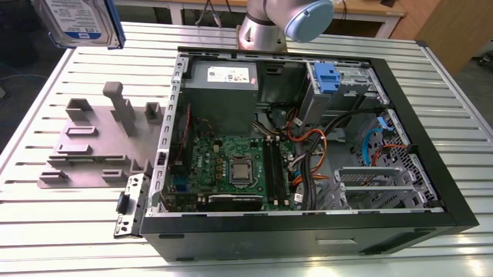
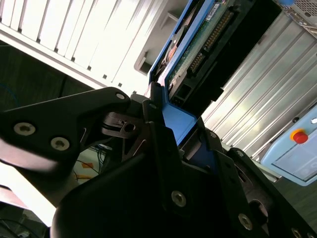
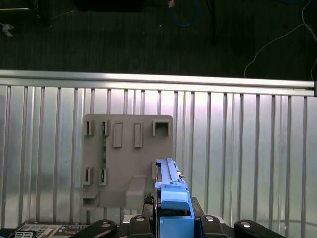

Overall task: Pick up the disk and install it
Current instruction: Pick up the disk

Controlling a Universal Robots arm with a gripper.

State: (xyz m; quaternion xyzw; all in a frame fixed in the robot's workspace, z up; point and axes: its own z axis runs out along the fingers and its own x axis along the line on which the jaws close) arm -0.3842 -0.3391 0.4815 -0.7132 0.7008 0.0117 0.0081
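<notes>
One disk (image 1: 77,20) in play. Ext. view: it hangs high at the ext. view's left, label side toward cam, blue rail along its edge, well apart from the open PC case (image 1: 308,239) on the slatted table (image 1: 451,75). It is above the table's far corner, near the grey fixture plate (image 1: 89,153), which lies just beside the case on that same side. Inside the case I see the grey power supply box (image 1: 219,95), a motherboard (image 1: 231,164) and a small blue latch (image 1: 327,78) at the drive cage. Arm base (image 1: 266,26) stands behind the case. Second wrist view: gripper (image 2: 181,129) is clamped tight on the disk's blue end rail, black fingers (image 2: 154,119) pressing from both sides; the disk (image 2: 198,49) juts away from the jaws, circuit-board side visible, slats of the table behind it. First wrist view: disk (image 3: 171,183) seen edge-on, sticking out of the gripper (image 3: 174,220). Under it are the fixture plate (image 3: 126,148) and table slats (image 3: 237,148), w/ dark floor (image 3: 124,44) past the table edge.
</notes>
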